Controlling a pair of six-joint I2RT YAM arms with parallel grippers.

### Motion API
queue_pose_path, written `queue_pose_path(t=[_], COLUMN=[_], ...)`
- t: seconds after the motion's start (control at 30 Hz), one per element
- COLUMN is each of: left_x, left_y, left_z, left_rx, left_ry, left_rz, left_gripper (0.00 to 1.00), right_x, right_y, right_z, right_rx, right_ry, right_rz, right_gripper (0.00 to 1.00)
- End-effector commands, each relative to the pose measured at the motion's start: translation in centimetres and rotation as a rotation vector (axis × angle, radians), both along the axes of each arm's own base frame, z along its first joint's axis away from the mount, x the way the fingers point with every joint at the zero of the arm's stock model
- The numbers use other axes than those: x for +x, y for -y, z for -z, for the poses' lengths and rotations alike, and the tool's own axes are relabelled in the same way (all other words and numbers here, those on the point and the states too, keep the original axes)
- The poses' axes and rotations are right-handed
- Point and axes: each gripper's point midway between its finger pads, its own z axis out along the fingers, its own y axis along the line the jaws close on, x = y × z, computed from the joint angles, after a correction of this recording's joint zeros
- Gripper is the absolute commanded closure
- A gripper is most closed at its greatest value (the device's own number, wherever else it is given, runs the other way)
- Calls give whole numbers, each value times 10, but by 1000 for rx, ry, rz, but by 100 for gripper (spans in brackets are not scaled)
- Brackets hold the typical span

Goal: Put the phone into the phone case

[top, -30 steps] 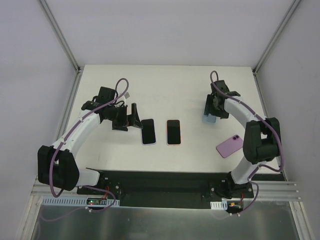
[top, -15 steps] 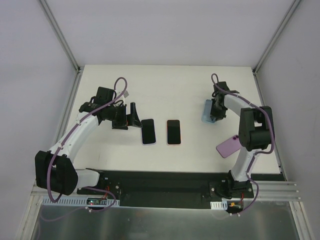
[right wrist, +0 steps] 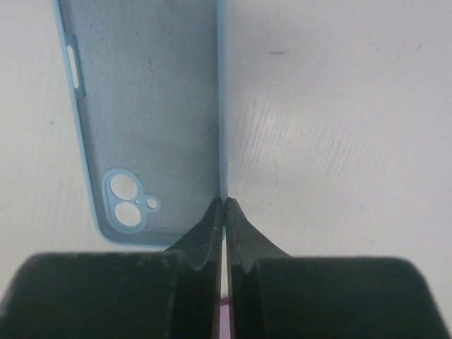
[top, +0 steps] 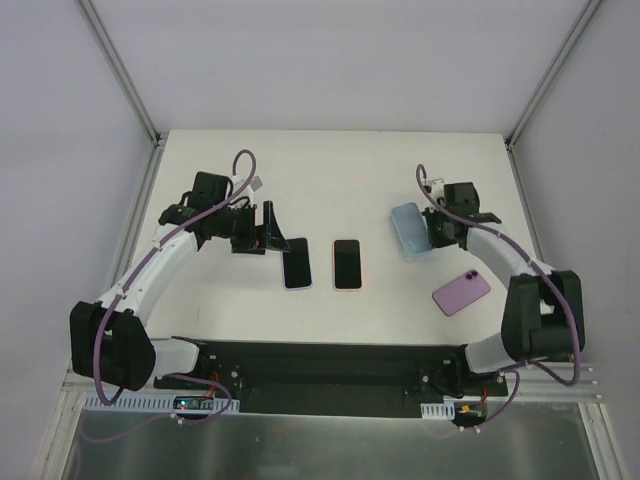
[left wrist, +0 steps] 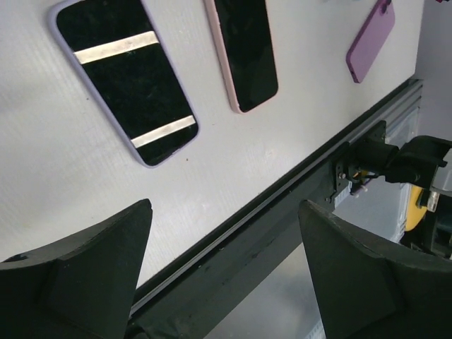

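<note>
While my right gripper (right wrist: 223, 205) pinches the long side wall of the light blue case (right wrist: 148, 106) – fingers squeezed almost together, case right of centre in the top view – my left gripper (left wrist: 224, 219) hangs wide open, holding nothing, just left of the lavender-edged phone (left wrist: 126, 81). Mid-frame beside that lies the pink-edged phone (top: 346, 263).

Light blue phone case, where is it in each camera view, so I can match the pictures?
Top external: the light blue phone case is right of centre, beside the right gripper.
Left wrist: not in it.
Right wrist: upper left, open side up, the fingers pinching its right wall.
Shared landmark: the purple case, lower right in top external, upper right in left wrist.
</note>
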Motion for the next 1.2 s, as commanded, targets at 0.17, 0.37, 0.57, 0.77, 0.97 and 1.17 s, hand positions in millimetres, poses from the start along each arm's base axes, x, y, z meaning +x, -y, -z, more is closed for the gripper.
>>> queue_pose_path(t=[0.17,0.37,0.57,0.77,0.97,1.17], left_x=[2,2,-2,-6,-4,1], left_y=[44,72,100,113,128,148], left_z=[-39,-59,-56,-33,-15,-11], left_rx=[-168,-178,-170,-100,-147,-164], left_ry=[10,14,-22,-71,-72,-44], left_rz=[168,312,464,559,664,723], left_gripper=[20,21,25,22,22,23], right_x=[-37,-67,-100,-112,-123,-132], right_y=[-105,-125,-152,-160,-160,-156], right_z=[-85,-95,-106,-112,-107,-91], right_rx=[83,41,61,73,88,104], right_ry=[483,470,530,561,547,448], right_rz=[-869,-1051,-1194,-1241,-1285,-1313], right_gripper=[99,99,99,99,99,98])
